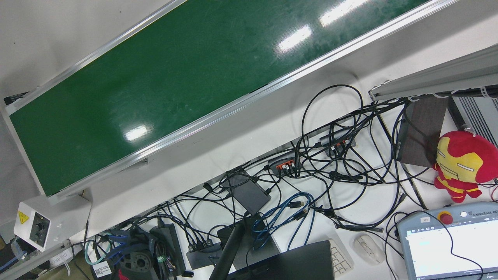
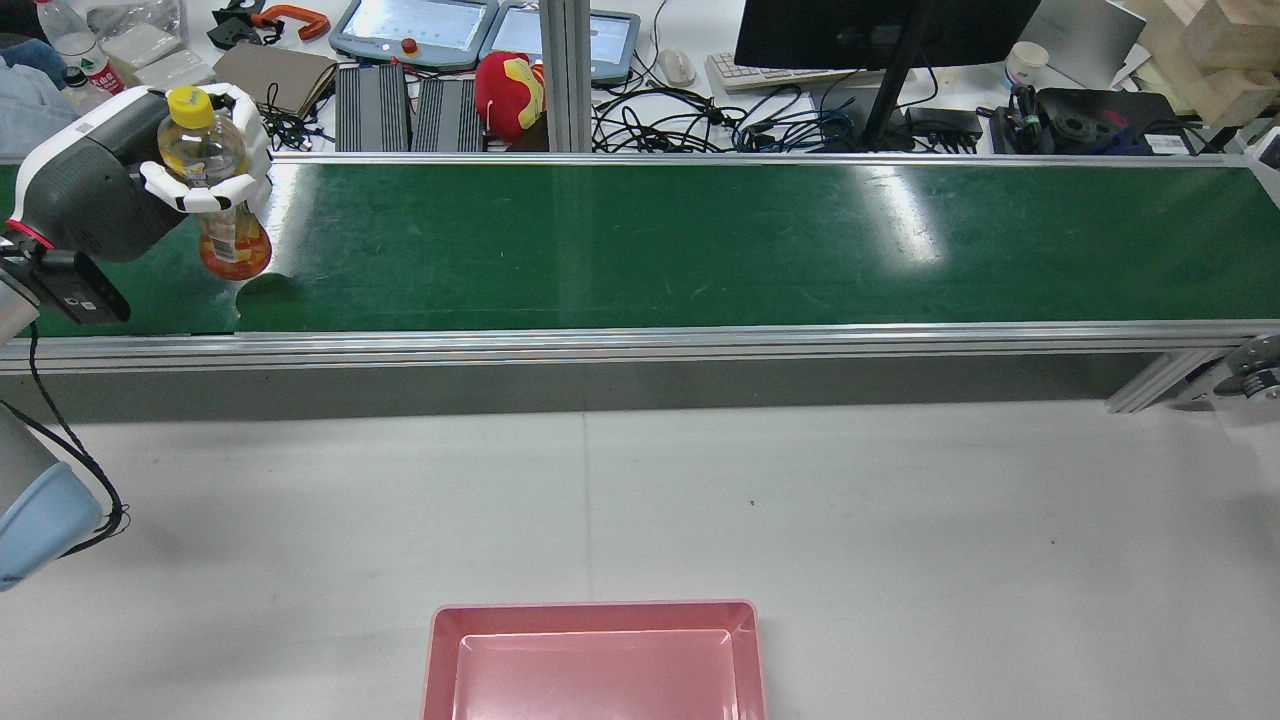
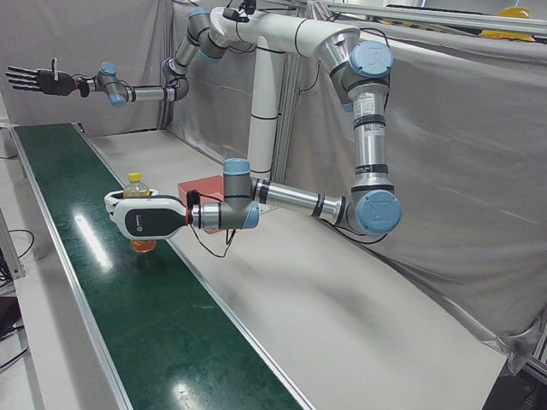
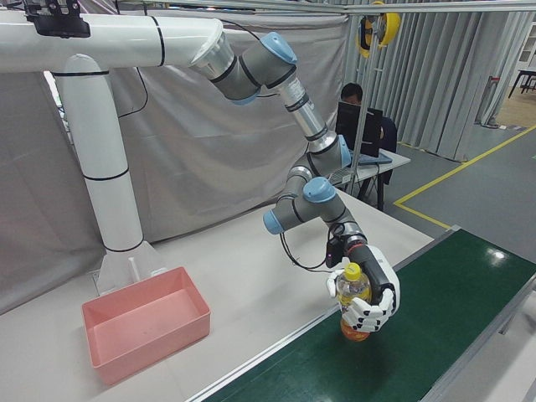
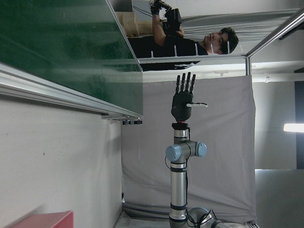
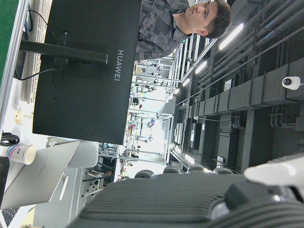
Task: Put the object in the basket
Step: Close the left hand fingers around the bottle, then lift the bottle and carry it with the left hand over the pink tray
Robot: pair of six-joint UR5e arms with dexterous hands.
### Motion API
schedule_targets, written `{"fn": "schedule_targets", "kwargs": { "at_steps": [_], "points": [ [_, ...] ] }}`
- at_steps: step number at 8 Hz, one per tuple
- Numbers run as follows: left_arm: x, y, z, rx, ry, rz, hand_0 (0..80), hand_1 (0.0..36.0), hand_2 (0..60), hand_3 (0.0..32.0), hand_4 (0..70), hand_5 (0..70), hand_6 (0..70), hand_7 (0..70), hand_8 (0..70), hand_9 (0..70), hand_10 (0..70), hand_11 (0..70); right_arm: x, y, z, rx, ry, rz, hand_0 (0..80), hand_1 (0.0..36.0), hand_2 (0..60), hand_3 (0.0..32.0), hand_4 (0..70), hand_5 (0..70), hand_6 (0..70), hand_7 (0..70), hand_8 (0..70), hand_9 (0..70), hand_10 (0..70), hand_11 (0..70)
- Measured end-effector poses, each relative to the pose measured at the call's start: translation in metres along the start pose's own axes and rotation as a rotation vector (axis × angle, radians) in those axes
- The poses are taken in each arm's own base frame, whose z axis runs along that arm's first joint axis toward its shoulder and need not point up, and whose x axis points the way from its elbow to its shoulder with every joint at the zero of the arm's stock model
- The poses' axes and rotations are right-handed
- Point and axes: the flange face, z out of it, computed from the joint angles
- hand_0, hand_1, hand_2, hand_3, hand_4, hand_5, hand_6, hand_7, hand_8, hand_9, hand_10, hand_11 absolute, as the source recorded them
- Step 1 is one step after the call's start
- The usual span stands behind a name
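Note:
A clear bottle (image 2: pixel 228 240) with a yellow cap, amber drink and an orange label is held upright in my white left hand (image 2: pixel 100 190). The hand is shut around its upper half, at the left end of the green conveyor belt (image 2: pixel 700 240). The bottle's base looks just off the belt. The bottle (image 4: pixel 353 291) and left hand (image 4: pixel 375 295) also show in the right-front view. The pink basket (image 2: pixel 595 655) stands empty on the white table, near its front edge. My black right hand (image 3: pixel 38 80) is open with fingers spread, raised high beyond the belt's far end.
The aluminium rail (image 2: pixel 640 340) edges the belt on my side. White table (image 2: pixel 800 500) lies between belt and basket. Behind the belt is a desk with cables (image 1: pixel 330 155), a monitor (image 2: pixel 880 30) and a red plush toy (image 2: pixel 510 85).

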Motion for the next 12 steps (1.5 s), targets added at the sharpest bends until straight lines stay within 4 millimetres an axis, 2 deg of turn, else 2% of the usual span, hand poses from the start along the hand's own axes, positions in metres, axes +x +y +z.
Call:
{"fn": "schedule_targets", "kwargs": {
  "at_steps": [1,2,3,4,5,7,10,11,12],
  "points": [
    [0.006,0.023,-0.004,-0.019,0.003,-0.005,80.0,36.0,60.0,0.0,70.0,70.0,70.0,70.0,70.0,70.0,61.6,70.0,0.000,0.000,0.000,0.000,0.000,0.000,0.0,0.0,0.0,0.0,0.0,0.0,0.0,0.0,0.0,0.0,0.0,0.0],
    [0.010,0.048,-0.006,-0.042,0.001,-0.011,80.0,36.0,60.0,0.0,70.0,70.0,70.0,70.0,70.0,70.0,62.7,70.0,0.000,0.000,0.000,0.000,-0.001,0.000,0.0,0.0,0.0,0.0,0.0,0.0,0.0,0.0,0.0,0.0,0.0,0.0],
    [0.005,0.067,-0.006,-0.069,-0.019,-0.018,80.0,36.0,60.0,0.0,70.0,70.0,70.0,70.0,70.0,70.0,62.3,70.0,0.000,0.000,0.000,0.000,0.000,0.000,0.0,0.0,0.0,0.0,0.0,0.0,0.0,0.0,0.0,0.0,0.0,0.0],
    [-0.016,0.089,-0.009,-0.108,-0.069,-0.039,80.0,36.0,60.0,0.0,70.0,70.0,70.0,70.0,70.0,70.0,61.2,70.0,0.000,0.000,0.000,0.000,0.000,0.000,0.0,0.0,0.0,0.0,0.0,0.0,0.0,0.0,0.0,0.0,0.0,0.0],
    [-0.044,0.111,-0.015,-0.149,-0.129,-0.067,80.0,36.0,60.0,0.0,70.0,70.0,70.0,70.0,70.0,70.0,59.6,70.0,0.000,0.000,0.000,0.000,0.000,0.000,0.0,0.0,0.0,0.0,0.0,0.0,0.0,0.0,0.0,0.0,0.0,0.0],
    [-0.117,0.150,-0.036,-0.219,-0.286,-0.109,80.0,36.0,60.0,0.0,70.0,70.0,70.0,70.0,70.0,70.0,55.9,70.0,0.000,0.000,0.000,-0.001,0.000,0.000,0.0,0.0,0.0,0.0,0.0,0.0,0.0,0.0,0.0,0.0,0.0,0.0],
    [-0.231,0.204,-0.097,-0.284,-0.527,-0.074,79.7,36.0,60.0,0.0,69.9,70.0,70.0,70.0,70.0,70.0,52.4,70.0,0.000,0.000,0.000,0.001,0.000,0.000,0.0,0.0,0.0,0.0,0.0,0.0,0.0,0.0,0.0,0.0,0.0,0.0],
    [-0.259,0.217,-0.114,-0.299,-0.582,-0.071,74.0,36.0,60.0,0.0,68.1,70.0,70.0,70.0,70.0,70.0,47.8,69.2,0.000,0.000,0.000,0.001,0.000,0.000,0.0,0.0,0.0,0.0,0.0,0.0,0.0,0.0,0.0,0.0,0.0,0.0],
    [-0.274,0.225,-0.124,-0.304,-0.617,-0.061,57.5,36.0,60.0,0.0,60.2,70.0,50.0,50.0,61.1,70.0,37.7,54.8,0.000,0.000,0.000,0.001,0.000,0.000,0.0,0.0,0.0,0.0,0.0,0.0,0.0,0.0,0.0,0.0,0.0,0.0]
  ]
}}
